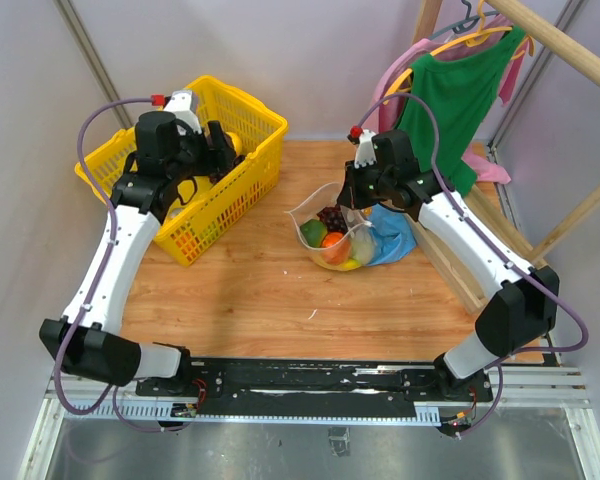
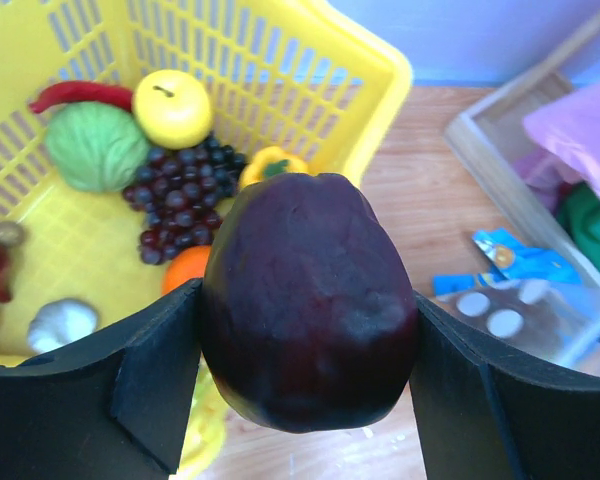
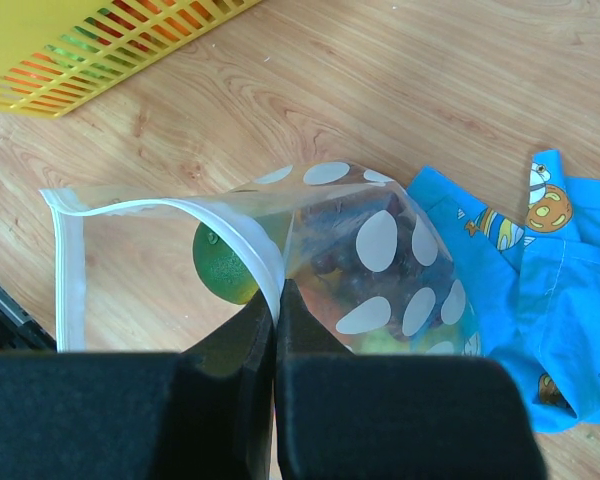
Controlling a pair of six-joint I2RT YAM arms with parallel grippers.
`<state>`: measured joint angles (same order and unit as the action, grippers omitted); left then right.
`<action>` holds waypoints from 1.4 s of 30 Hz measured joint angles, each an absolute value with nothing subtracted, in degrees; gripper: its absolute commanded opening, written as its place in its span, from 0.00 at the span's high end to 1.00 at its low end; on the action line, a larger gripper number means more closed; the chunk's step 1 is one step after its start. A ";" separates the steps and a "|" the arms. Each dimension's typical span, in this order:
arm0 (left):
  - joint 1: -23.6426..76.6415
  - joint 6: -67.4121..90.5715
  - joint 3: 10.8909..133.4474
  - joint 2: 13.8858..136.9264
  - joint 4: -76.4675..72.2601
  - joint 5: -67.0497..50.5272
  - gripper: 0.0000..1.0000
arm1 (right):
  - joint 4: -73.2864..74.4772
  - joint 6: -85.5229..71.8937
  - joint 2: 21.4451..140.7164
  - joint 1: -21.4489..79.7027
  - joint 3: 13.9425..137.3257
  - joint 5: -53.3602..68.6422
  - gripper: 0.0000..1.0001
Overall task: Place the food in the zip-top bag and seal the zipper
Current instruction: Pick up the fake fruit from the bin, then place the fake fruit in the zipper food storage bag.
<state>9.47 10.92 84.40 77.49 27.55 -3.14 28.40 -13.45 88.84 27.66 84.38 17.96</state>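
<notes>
My left gripper (image 2: pixel 305 370) is shut on a dark purple fruit (image 2: pixel 308 300) and holds it above the yellow basket's rim (image 2: pixel 380 85); in the top view it (image 1: pixel 223 148) is over the basket. My right gripper (image 3: pixel 276 305) is shut on the pale zipper strip (image 3: pixel 235 232) of the zip-top bag (image 3: pixel 380 260), holding its mouth open; the bag (image 1: pixel 330 232) lies mid-table with white dots on it. Inside it are a green fruit (image 3: pixel 222 268), purple grapes (image 1: pixel 331 216), an orange (image 1: pixel 332 241) and something yellow.
The yellow mesh basket (image 1: pixel 250 150) at the back left holds a green cabbage (image 2: pixel 97 146), yellow apple (image 2: pixel 172 108), grapes (image 2: pixel 180 195), red chilli, orange and garlic. A blue printed cloth (image 3: pixel 540 270) lies right of the bag. Clothes hang on a wooden rack (image 1: pixel 460 80) at the back right.
</notes>
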 measured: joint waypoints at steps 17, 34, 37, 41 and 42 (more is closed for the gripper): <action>30.46 14.79 74.46 69.10 21.50 -9.54 0.64 | 32.51 -12.62 88.73 31.22 86.30 12.82 1.00; 42.89 11.68 64.73 73.84 7.64 -9.82 0.55 | 34.63 -12.40 88.71 31.92 87.48 11.97 0.99; 43.00 9.21 63.44 74.70 7.84 -10.22 0.50 | 34.63 -12.40 88.64 31.92 87.48 11.97 0.99; 43.00 4.60 63.31 75.88 8.51 -10.50 0.43 | 34.68 -12.40 88.31 31.92 87.48 11.99 0.99; 43.00 3.44 63.33 76.18 8.86 -10.57 0.41 | 34.68 -12.40 88.25 31.92 87.48 12.03 0.99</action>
<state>43.00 3.44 63.33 76.18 8.86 -10.57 34.68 -12.40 88.25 31.92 87.48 12.03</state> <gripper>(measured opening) 0.755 0.008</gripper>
